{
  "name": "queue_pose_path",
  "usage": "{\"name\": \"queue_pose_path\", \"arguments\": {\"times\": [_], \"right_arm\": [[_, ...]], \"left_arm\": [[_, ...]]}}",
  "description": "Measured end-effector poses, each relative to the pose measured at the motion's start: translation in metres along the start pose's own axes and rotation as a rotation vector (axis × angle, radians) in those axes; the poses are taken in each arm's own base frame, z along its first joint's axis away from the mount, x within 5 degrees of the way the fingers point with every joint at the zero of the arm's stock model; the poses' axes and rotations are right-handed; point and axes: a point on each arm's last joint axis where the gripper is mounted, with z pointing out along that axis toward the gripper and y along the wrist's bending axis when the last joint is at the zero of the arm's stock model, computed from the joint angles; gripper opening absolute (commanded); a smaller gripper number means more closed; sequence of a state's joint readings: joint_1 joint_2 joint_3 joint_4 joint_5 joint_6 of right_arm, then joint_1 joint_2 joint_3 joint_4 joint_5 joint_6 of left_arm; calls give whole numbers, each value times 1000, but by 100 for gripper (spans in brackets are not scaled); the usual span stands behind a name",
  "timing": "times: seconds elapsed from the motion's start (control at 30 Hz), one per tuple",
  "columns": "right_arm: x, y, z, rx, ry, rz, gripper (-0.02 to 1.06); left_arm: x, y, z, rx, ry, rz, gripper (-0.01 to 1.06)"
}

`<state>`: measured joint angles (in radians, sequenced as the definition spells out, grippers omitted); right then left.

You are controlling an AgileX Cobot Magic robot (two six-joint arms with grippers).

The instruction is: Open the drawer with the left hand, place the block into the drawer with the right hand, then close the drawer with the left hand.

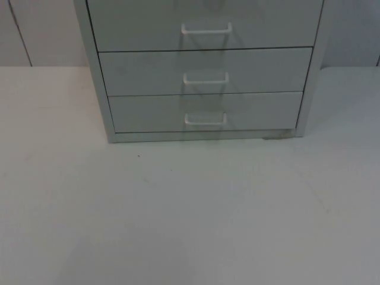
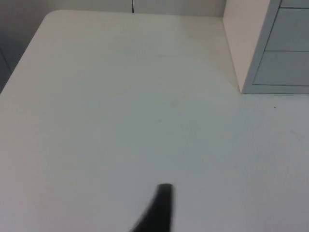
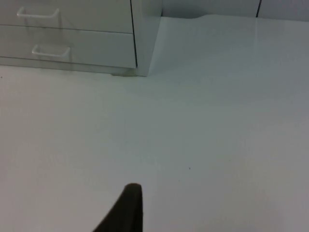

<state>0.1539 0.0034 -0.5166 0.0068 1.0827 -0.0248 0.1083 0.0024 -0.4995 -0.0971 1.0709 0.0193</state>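
a grey three-drawer cabinet (image 1: 202, 65) is standing at the far side of the white table (image 1: 190, 214), its back toward the partition wall, all three drawer fronts sitting flush and shut, each carrying a pale bar handle in a column down the middle: the top handle (image 1: 206, 29), the middle handle (image 1: 205, 79) and the bottom handle (image 1: 205, 120). the handles are facing the arms' side of the table, which looks like the reason for the placing, since a pull straight back toward the near edge would slide a drawer out over bare table. the left gripper (image 2: 161, 208) is hovering over the table off the cabinet's left side, one black fingertip showing, and it is not possible to tell whether it is apart or together. the right gripper (image 3: 126, 208) is hovering likewise off the cabinet's right front corner, waiting, its state equally impossible to tell. the block that the task names is not visible on the table or in either gripper, so its place cannot be given. judging by the shut drawers, the task is standing at its very start, with no drawer yet opened. there is wide open table in front of the cabinet and to both sides of it; the left wrist view is showing the table's rounded far corner, well clear of the cabinet's side wall.
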Motion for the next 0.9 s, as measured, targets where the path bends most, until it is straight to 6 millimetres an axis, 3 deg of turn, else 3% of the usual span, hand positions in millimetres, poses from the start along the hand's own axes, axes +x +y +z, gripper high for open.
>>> {"name": "queue_pose_path", "arguments": {"times": [0.9], "right_arm": [[0, 0, 0, 0, 0, 0, 105]], "left_arm": [[0, 0, 0, 0, 0, -2, 105]]}}
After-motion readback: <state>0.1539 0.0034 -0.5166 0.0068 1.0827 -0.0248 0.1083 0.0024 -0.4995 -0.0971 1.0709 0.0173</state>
